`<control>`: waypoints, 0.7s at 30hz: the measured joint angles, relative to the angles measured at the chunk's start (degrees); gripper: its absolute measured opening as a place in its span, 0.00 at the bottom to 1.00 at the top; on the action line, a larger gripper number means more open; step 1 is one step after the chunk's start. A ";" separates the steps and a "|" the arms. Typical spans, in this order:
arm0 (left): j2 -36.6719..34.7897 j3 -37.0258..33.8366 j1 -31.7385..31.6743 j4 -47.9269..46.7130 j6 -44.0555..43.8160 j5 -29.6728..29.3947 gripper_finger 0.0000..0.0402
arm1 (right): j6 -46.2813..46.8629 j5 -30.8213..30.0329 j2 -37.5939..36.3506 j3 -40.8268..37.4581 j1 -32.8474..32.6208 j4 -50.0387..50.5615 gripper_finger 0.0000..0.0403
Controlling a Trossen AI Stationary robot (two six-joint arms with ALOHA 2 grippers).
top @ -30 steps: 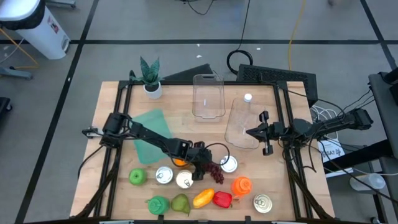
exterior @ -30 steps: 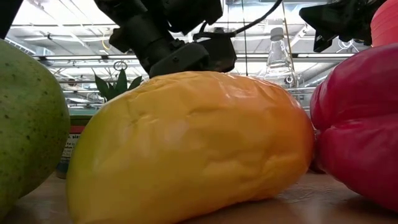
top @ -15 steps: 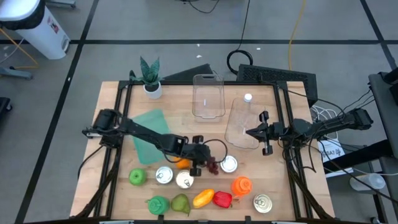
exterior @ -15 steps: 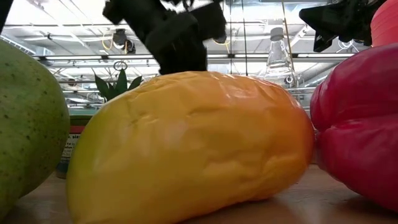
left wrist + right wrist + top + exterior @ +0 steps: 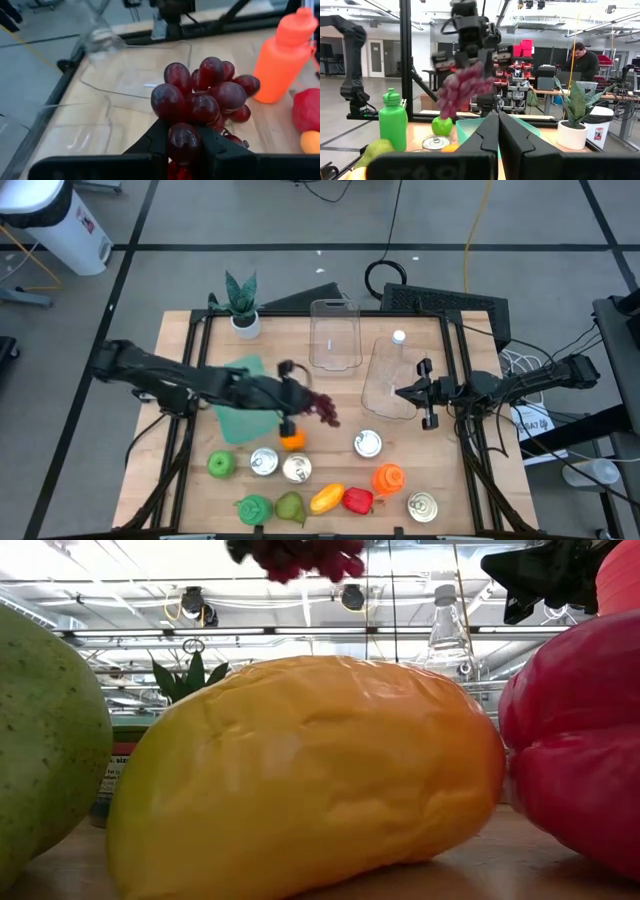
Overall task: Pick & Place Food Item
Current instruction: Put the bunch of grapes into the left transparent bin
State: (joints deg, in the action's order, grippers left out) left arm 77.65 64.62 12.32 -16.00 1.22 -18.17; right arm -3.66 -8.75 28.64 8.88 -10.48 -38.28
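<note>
My left gripper (image 5: 182,150) has its jaws clamped on the dark red grape bunch (image 5: 205,95); grapes could slip free mid-carry.

Overhead looks straight down; low sits against the mango (image 5: 300,780).

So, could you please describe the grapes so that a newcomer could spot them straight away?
Start at the wooden table and find the green mat on its left half. Just right of it, the left gripper holds the grapes up between its shut fingers. They are the only dark red bunch, and the only food off the table.
</note>
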 joint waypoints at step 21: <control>-46.97 -42.10 -7.33 17.28 -8.88 -2.92 0.13 | -1.53 -0.07 0.03 0.00 0.00 -0.24 0.00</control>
State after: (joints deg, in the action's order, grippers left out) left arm 30.68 22.52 4.99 1.28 -7.66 -21.10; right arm -5.19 -8.82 28.67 8.88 -10.48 -38.52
